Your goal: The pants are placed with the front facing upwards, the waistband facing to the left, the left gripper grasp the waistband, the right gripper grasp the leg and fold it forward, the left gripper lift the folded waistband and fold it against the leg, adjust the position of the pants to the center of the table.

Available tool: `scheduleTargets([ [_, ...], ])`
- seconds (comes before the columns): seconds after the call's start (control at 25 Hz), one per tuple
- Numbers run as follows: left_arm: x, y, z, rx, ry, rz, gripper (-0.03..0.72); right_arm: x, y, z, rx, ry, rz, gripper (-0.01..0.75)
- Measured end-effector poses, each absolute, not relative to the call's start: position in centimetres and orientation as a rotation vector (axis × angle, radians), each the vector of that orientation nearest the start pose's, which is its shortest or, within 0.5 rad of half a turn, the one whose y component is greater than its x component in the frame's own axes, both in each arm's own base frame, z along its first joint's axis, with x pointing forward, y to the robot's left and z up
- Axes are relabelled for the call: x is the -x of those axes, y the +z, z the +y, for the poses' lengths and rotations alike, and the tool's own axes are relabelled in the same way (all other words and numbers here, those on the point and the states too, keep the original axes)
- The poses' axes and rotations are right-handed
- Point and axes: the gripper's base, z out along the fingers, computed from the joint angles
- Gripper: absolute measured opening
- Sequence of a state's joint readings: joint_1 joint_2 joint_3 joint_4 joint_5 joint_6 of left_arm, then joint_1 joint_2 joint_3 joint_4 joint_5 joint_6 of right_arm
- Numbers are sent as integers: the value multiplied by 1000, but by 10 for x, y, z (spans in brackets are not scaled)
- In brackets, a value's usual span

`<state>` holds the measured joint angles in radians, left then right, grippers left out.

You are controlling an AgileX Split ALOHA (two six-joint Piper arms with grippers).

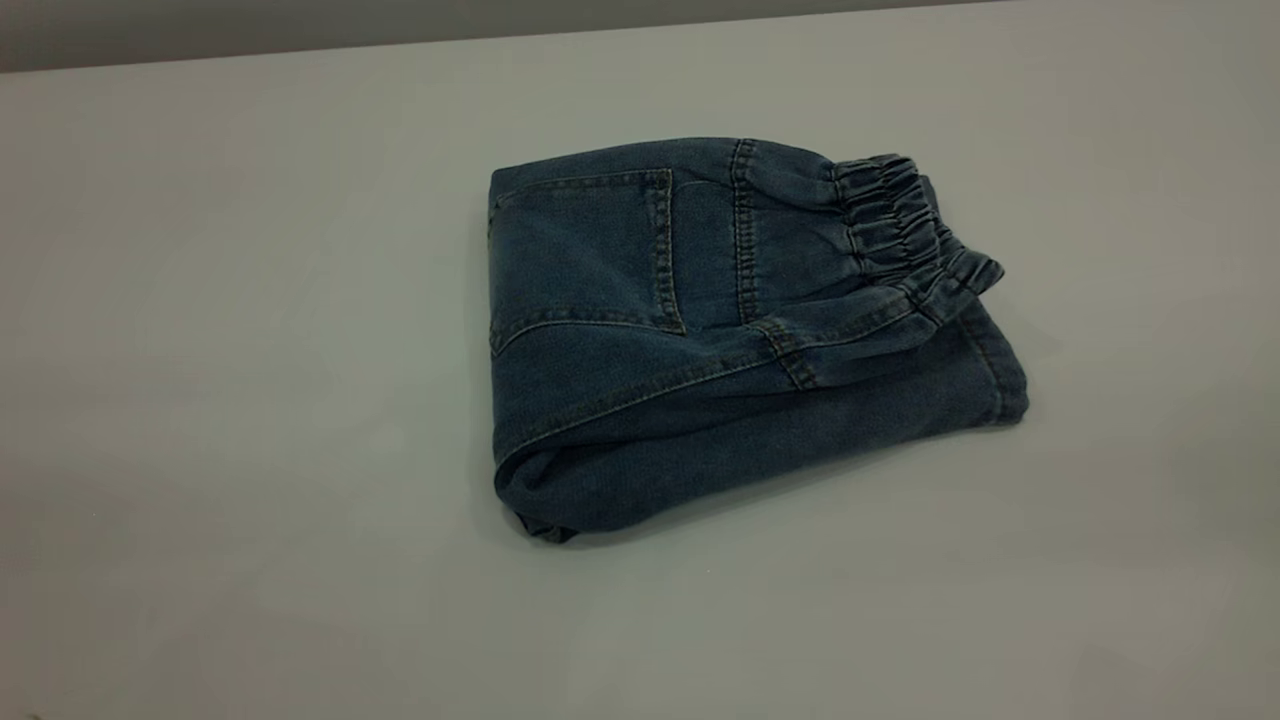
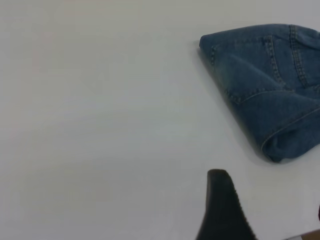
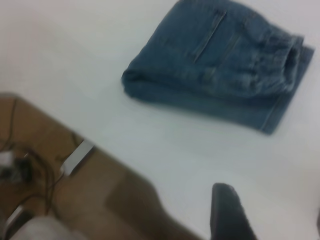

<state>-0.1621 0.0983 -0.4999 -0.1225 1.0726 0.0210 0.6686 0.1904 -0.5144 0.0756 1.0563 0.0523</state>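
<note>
The pants (image 1: 720,330) lie folded into a compact blue denim bundle near the middle of the table (image 1: 250,350), patch pocket up. The waistband (image 1: 890,215) sits on top at the bundle's right end, over the leg layer. Neither gripper shows in the exterior view. In the left wrist view the left gripper (image 2: 268,192) hovers open over bare table, well apart from the pants (image 2: 270,85). Seen from the right wrist, the right gripper (image 3: 267,202) is open near the table's edge, away from the pants (image 3: 220,60) and the waistband (image 3: 280,55). Nothing is held.
The table's far edge (image 1: 640,30) runs along the top of the exterior view. Beyond the table edge in the right wrist view lie brown floor (image 3: 115,200), cables (image 3: 25,160) and a pale flat object (image 3: 77,157).
</note>
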Motion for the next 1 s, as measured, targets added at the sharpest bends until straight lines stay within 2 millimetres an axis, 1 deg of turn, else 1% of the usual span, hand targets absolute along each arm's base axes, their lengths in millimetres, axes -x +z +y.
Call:
scheduleTargets([
  [0.08,-8,277,-11,-196,-232,2147,405,-13,277,20,688,503,2180,315],
  [0.84,-7,277,-11,-197,-231,2149,405,-15,277,20,685,491,2168,315],
  [1.0,-7,277,-11,-191,-225,2150,405,-14,277,21,617,494,2186,315],
])
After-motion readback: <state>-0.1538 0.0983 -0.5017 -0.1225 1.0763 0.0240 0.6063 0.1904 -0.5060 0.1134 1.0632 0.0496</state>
